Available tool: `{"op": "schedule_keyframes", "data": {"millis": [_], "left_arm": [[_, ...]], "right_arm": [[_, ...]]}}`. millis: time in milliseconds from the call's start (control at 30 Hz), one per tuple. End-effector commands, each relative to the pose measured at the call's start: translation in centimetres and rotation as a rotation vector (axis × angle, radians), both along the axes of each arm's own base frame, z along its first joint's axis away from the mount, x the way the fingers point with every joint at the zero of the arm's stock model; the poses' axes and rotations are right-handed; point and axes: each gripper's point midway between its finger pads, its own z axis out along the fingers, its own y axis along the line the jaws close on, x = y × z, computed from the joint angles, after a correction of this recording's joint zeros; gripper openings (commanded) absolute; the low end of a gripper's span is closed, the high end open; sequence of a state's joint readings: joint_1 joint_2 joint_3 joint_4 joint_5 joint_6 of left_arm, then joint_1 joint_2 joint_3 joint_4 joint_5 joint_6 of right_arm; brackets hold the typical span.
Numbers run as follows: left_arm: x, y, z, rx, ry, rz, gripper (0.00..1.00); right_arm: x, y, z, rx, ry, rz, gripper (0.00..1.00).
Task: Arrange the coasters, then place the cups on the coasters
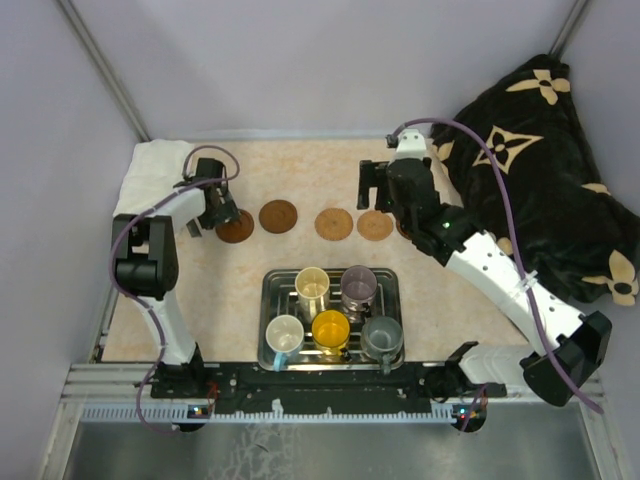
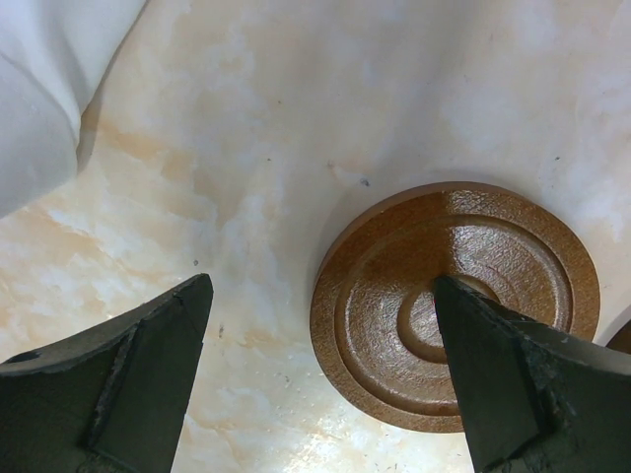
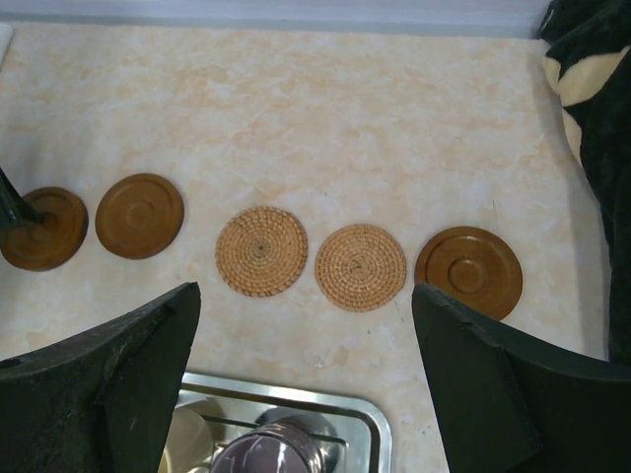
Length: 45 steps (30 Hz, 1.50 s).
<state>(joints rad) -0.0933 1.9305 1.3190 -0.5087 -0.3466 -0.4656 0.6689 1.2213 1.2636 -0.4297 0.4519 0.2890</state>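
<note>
No readable txt, nos. or brand names showing in any view. Only sign-like marks: cream flower & four-point star motifs showing on the black blanket (image 1: 545,175) lying at far right of the tabletop (image 1: 300,175). They're looking like a monogram-style print, but no letters are reading among them in top view. In right wrist view the blanket's edge is showing just a cream patch, too partial to read as any sign.
</note>
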Motion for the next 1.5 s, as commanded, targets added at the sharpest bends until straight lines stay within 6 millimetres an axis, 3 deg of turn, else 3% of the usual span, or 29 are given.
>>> {"op": "schedule_keyframes", "data": {"millis": [0, 233, 367, 467, 533, 667, 967, 1167, 1200, 1267, 1400, 1467], "left_arm": [[-0.2, 0.1, 0.6, -0.004, -0.022, -0.018, 1.0], [0.8, -0.6, 6.2, -0.034, -0.17, -0.05, 1.0], [1.6, -3.7, 9.0, -0.08, -0.274, -0.18, 1.0], [2.0, -6.8, 9.0, -0.097, -0.287, -0.271, 1.0], [2.0, -8.4, 7.9, -0.09, -0.25, -0.314, 1.0], [1.8, -11.2, 6.4, -0.072, -0.208, -0.385, 1.0], [2.7, -15.0, 7.9, -0.188, -0.274, -0.526, 1.0], [2.2, -15.8, 7.0, -0.213, -0.231, -0.523, 0.99], [2.2, -16.0, 6.9, -0.206, -0.232, -0.527, 0.94], [2.3, -16.5, 6.9, -0.2, -0.245, -0.543, 0.65], [2.8, -16.9, 6.3, -0.207, -0.231, -0.545, 0.56], [2.9, -17.2, 5.6, -0.211, -0.211, -0.555, 0.37]], "right_arm": [[0.9, -0.1, 0.5, 0.014, -0.045, -0.028, 0.89], [1.0, 0.1, -0.6, 0.005, -0.028, -0.02, 0.89], [0.9, 0.0, -0.8, 0.01, -0.031, -0.021, 0.89], [0.7, -0.1, -1.0, 0.011, -0.029, -0.024, 0.88], [0.6, -0.2, -1.1, 0.01, -0.026, -0.025, 0.87], [0.5, -0.5, -1.5, 0.0, -0.024, -0.033, 0.73], [1.2, -0.6, -3.1, -0.029, -0.012, -0.047, 0.68], [2.0, -0.1, -4.3, -0.029, 0.001, -0.039, 0.68], [2.0, 0.0, -4.5, -0.03, 0.004, -0.037, 0.68], [2.2, 0.0, -4.9, -0.035, 0.011, -0.037, 0.68], [2.2, 0.1, -5.8, -0.036, 0.027, -0.038, 0.68], [2.1, 0.2, -6.2, -0.028, 0.038, -0.032, 0.68]]}}
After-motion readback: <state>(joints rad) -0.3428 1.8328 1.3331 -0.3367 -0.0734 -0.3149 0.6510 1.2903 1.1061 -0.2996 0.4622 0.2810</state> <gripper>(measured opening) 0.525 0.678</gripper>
